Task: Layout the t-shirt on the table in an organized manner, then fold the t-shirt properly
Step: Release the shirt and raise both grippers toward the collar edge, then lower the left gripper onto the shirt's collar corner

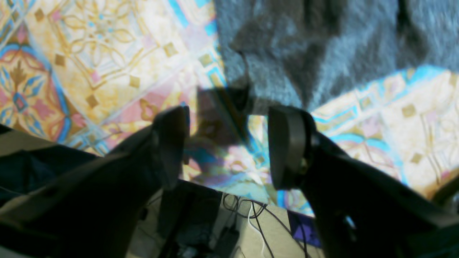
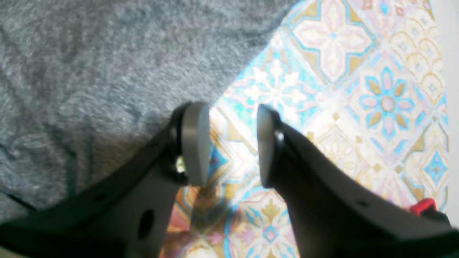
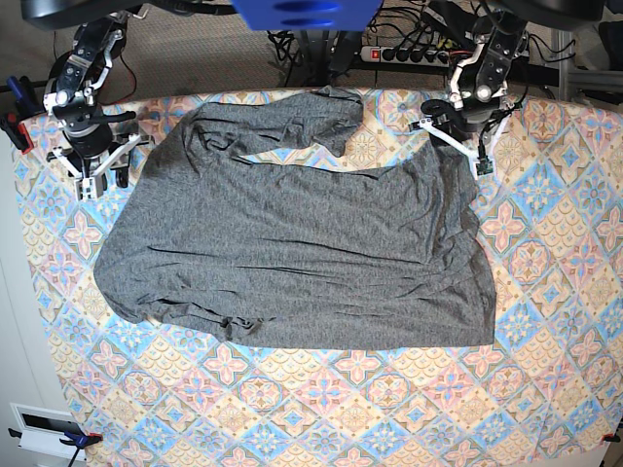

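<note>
The dark grey t-shirt [image 3: 292, 253] lies spread over the middle of the table [image 3: 545, 292], with wrinkles and a sleeve bunched at the far edge. My left gripper [image 3: 463, 142] hovers at the shirt's far right corner; in the left wrist view it [image 1: 229, 143] is open over the patterned table [image 1: 89, 53] with nothing between its fingers, just short of the t-shirt [image 1: 322, 46]. My right gripper [image 3: 101, 173] stands by the shirt's far left side; in the right wrist view it [image 2: 233, 143] is open over the table [image 2: 358, 107], its left finger beside the edge of the t-shirt [image 2: 107, 64].
A power strip [image 3: 419, 53] and cables lie behind the table. Cables [image 1: 251, 222] hang below the table edge in the left wrist view. A red clamp [image 2: 423, 206] grips the cloth edge, and another clamp [image 3: 73, 438] sits at the front left corner.
</note>
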Controlling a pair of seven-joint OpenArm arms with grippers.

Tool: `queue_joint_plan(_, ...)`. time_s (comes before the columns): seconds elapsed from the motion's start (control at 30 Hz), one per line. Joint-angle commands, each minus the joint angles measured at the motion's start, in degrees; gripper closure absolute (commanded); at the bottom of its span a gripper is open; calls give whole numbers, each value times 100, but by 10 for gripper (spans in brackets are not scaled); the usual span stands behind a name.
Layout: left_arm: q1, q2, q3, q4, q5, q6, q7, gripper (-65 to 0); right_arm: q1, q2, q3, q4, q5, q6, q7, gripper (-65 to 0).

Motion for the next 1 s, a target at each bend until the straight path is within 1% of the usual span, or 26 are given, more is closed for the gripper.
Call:
queue_joint_plan(0.0, -26, -53, -36, 95, 4, 12, -152, -358, 28, 73, 15, 100, 74, -23, 132, -205)
queue_joint_plan(0.1, -26, -53, -19, 78, 4, 12, -196, -352, 28, 73, 15, 100, 74, -23, 132, -205)
queue_joint_plan(0.2, -8, -53, 8, 78, -5, 12, -214, -315, 37, 73, 15, 100, 74, -23, 132, -205)
queue_joint_plan(0.27, 9, -53, 17, 113, -23, 12, -214, -314, 37, 73, 15, 100, 74, -23, 132, -205)
queue_joint_plan(0.37, 123, -53, 17, 183, -23, 12, -223, -341, 37, 73, 6, 100, 74, -23, 132, -204)
queue_joint_plan(0.53, 159, -35, 17, 262, -32, 12, -223, -369, 37, 73, 6, 100, 66, -23, 132, -204)
queue_joint_plan(0.6, 132, 70, 8, 254, -23, 12, -223, -388, 37, 73, 6, 100, 66, -23, 132, -204)
queue_joint_plan(0.7, 106, 105, 8, 245, -23, 12, -205, -440, 46, 73, 6, 100, 66, -23, 132, -204)
queue_joint_plan(0.77, -44, 105, 17, 166, -14, 12, -179, -486, 55, 73, 6, 100, 66, -23, 132, -204)
queue_joint_plan(0.83, -149, 105, 25, 43, -14, 12, -170, -518, 64, 73, 6, 100, 66, -23, 132, -204)
queue_joint_plan(0.9, -158, 97, 25, -1, -14, 12, -170, -519, 55, 73, 6, 100, 66, -23, 132, -204)
queue_joint_plan(0.97, -158, 88, 17, -1, 4, 12, -179, -494, 55, 73, 6, 100, 66, -23, 132, -204)
